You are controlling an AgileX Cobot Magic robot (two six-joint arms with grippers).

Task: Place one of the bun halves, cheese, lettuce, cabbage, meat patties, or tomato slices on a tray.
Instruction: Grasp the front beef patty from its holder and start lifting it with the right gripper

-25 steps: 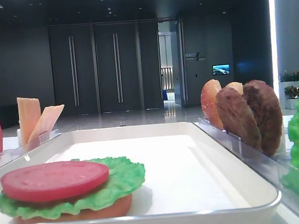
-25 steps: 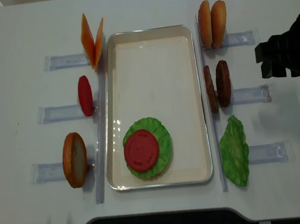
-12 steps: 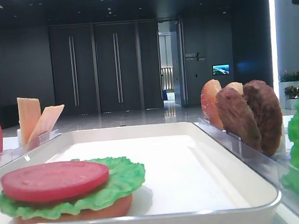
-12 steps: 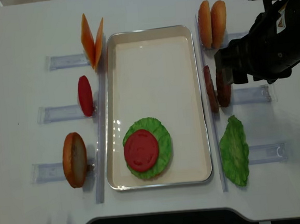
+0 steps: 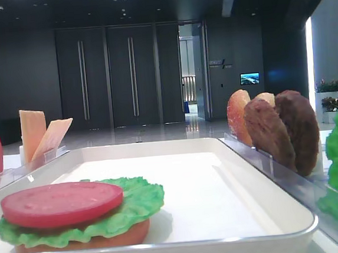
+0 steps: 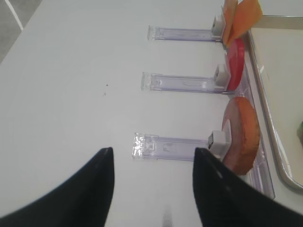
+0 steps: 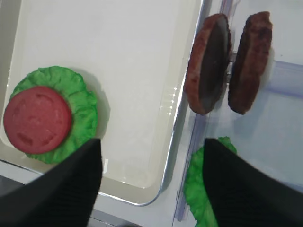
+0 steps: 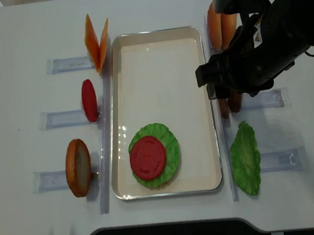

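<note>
Above the rack at the right of the tray point(image 8: 210, 108), the right claw point(image 7: 151, 189) hung partly open and held nothing, its two dark fingers framing the wrist view. The meat patties point(image 7: 229, 64) stood just ahead of it and slightly to its right, both on edge in a clear slotted rack point(image 8: 264, 99), side by side with a narrow gap between them. Their flat faces were turned toward the tray, so the long axis of each ran along the tray's long side; a grip would likely have to close across the thickness of one disc. The right arm was plainly the nearer one. The left claw point(image 6: 151, 189), also partly spread and empty, hovered over bare white surface point(image 6: 71, 94) beside the left racks.

The patties looked thick, dark brown and grainy. On the tray's near end lay a smooth red tomato slice point(image 8: 147, 157) on frilly green lettuce point(image 8: 171, 143), over an orange bun base point(image 5: 84, 240).
</note>
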